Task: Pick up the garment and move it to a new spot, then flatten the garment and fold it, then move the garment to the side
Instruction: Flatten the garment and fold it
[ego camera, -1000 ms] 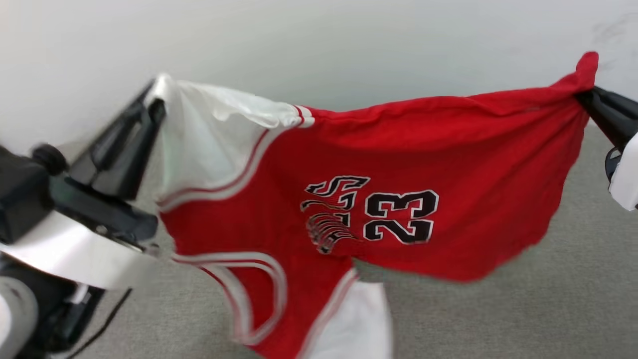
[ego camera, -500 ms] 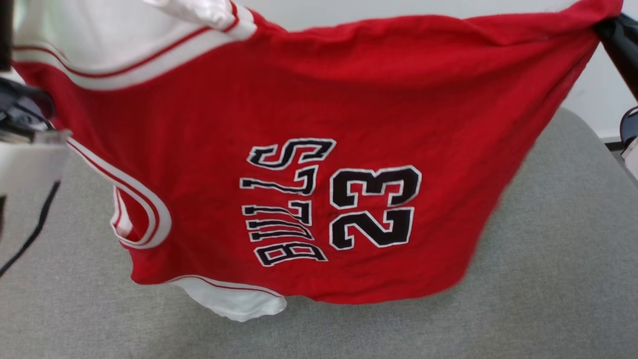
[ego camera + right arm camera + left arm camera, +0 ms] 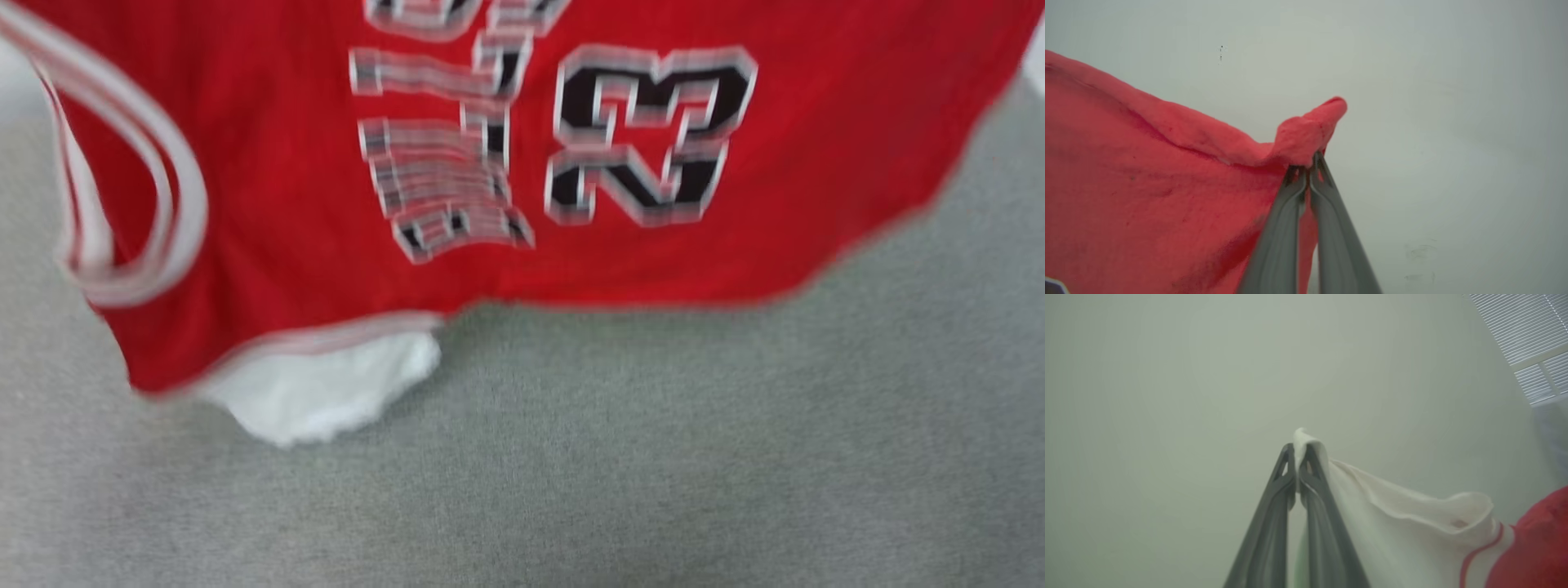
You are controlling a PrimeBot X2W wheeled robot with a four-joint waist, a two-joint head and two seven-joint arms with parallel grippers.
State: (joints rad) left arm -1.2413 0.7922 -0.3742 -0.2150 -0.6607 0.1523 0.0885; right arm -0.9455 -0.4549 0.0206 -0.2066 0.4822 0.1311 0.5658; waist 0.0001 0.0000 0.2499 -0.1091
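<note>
Red jersey (image 3: 286, 204) hangs over grey surface (image 3: 653, 449); left gripper (image 3: 1297, 457) pinches white sleeve, right gripper (image 3: 1308, 163) pinches red corner.

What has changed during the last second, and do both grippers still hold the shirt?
The garment has been stretched wider, so its crumpled lettering is now flat, though motion-blurred. The head camera has tilted down toward the grey surface, so the garment shows higher. Unchanged: the left gripper stays shut on its white sleeve, the right gripper on a red corner.
</note>
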